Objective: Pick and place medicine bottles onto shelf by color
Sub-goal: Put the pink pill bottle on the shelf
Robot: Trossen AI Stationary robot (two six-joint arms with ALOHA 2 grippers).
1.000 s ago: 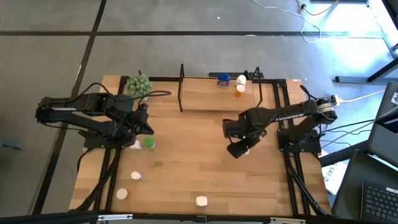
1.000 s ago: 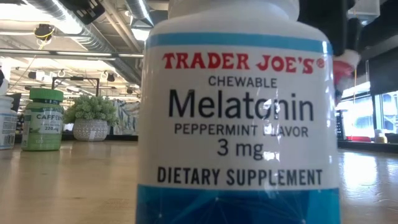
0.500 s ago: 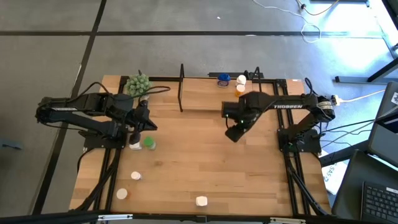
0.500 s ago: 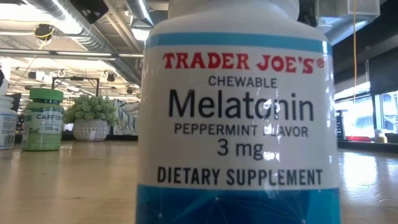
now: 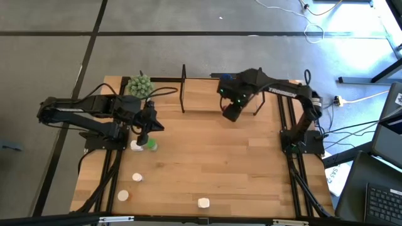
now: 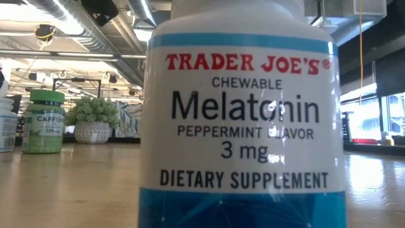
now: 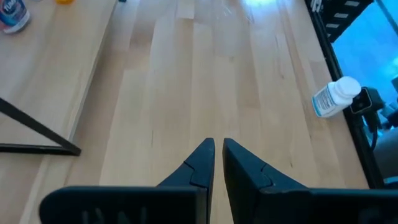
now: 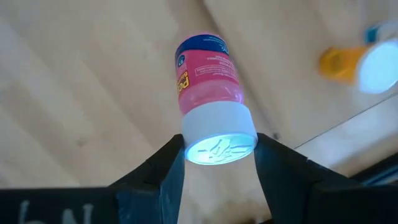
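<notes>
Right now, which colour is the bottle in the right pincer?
Pink bottle with a white cap, clearest in the right wrist view.

The right gripper [image 5: 231, 113] sits toward one o'clock on the table, its arm bent back toward three o'clock; its fingers [image 8: 171, 171] clamp a cap. The left gripper [image 5: 148, 125] hovers toward nine o'clock, fingers [image 7: 202, 163] nearly together.

The shelf [image 5: 207, 103] sits at the surface's [image 5: 207, 163] far edge with the right gripper [image 5: 231, 113] over it, the left gripper [image 5: 146, 133] above two bottles [image 5: 143, 145] at left
</notes>
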